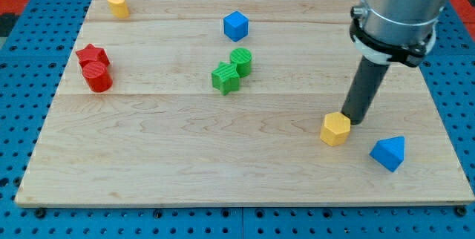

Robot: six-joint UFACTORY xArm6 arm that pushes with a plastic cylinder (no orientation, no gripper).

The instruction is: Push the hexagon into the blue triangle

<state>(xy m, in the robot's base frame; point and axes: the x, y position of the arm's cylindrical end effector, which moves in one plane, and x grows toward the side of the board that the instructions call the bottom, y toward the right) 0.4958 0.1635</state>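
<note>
My tip [355, 121] partly hidden behind yellow hexagon [335, 129].

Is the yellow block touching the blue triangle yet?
Not yet. My tip is against the yellow hexagon at its upper right side. A gap of bare board still separates it from the blue triangle, lower right. Closing that gap is what's left.

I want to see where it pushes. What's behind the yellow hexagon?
My tip stands just behind the yellow hexagon, at its upper right edge, seemingly touching. Whether they really touch is hidden by the block. The blue triangle lies to the lower right.
</note>
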